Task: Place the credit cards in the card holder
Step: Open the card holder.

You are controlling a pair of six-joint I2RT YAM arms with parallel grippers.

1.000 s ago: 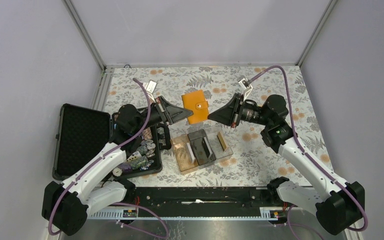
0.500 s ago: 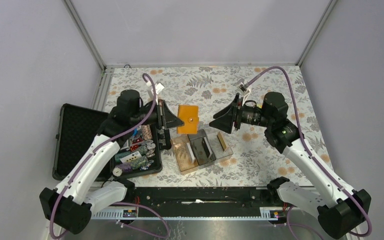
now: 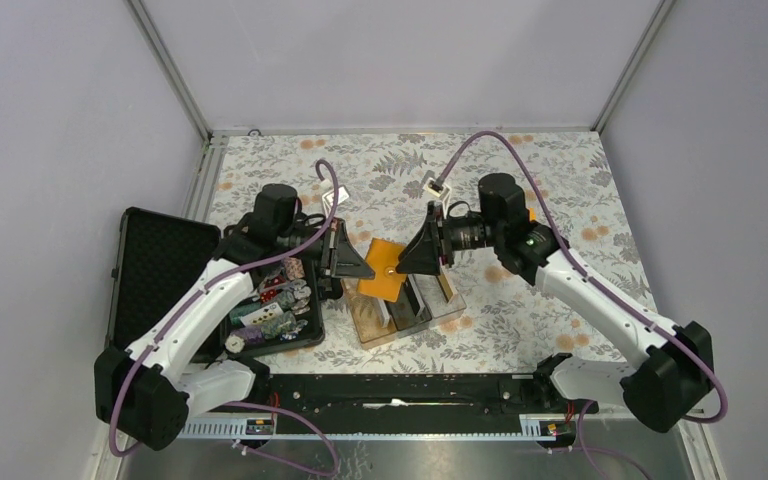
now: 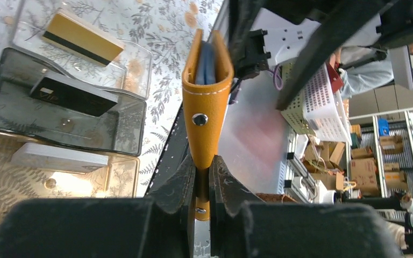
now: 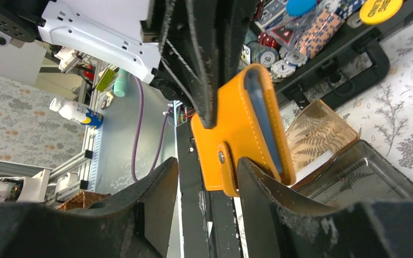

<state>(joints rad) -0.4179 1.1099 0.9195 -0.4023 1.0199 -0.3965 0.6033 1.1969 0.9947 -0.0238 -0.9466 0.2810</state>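
While jaws of the left gripper (image 4: 199,174) clamped the card holder (image 4: 206,102), those of the right gripper (image 5: 208,180) stood apart astride its snap flap, seemingly clear; blue-grey sleeves visible inside.

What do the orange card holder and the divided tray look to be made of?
The card holder is probably leather or faux leather: matte orange skin, pale stitching along the edge, a shiny metal snap. The divided tray looks like rigid glossy plastic, perhaps acrylic: see-through walls, one section smoke-tinted, with bright glints.
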